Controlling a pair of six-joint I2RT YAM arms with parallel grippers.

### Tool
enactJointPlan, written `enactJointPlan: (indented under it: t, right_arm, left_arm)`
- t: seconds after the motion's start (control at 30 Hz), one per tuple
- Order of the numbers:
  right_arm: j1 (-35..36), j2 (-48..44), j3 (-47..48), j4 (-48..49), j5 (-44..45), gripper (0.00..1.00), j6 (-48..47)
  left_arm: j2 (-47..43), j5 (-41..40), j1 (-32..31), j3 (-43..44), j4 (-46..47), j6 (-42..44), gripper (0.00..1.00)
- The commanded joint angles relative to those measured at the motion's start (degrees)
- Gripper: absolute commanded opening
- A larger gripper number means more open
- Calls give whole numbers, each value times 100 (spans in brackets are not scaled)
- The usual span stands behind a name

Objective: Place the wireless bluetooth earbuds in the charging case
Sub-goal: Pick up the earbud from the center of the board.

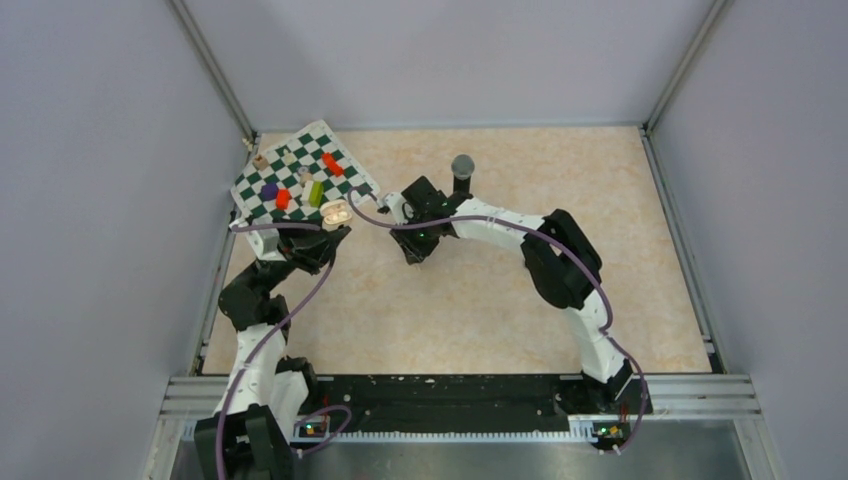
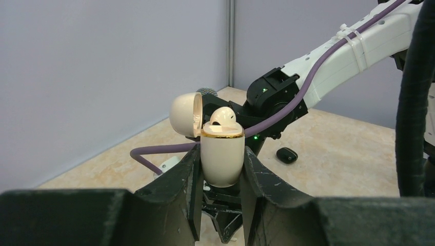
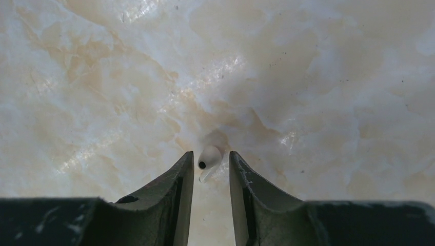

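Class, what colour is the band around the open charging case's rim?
Gold band; left wrist view.

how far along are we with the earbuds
Done: one whitish earbud sits in the open cream case, clamped by the left gripper. In hand: the right gripper brackets a second whitish earbud on the table. Left: lifting and inserting it.

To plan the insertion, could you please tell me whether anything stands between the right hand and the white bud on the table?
Nothing visible does: the bud lies on the table between the fingertips of the right hand. The case in the left hand has its lid open, a second bud already seated in it.
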Motion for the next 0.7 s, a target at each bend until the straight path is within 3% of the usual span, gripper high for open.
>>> enactJointPlan:
  t: [0.0, 0.17, 0.67]
  right_arm:
    - [101, -188, 466, -580, 388, 32, -336]
    - [148, 126, 1032, -1316, 730, 35, -585]
    - [380, 731, 1652, -1749, 882, 41, -629]
  left_arm:
    - [-37, -10, 15, 59, 207, -100, 0]
    - [-40, -12, 15, 58, 207, -97, 0]
    - [-34, -8, 12, 55, 225, -96, 0]
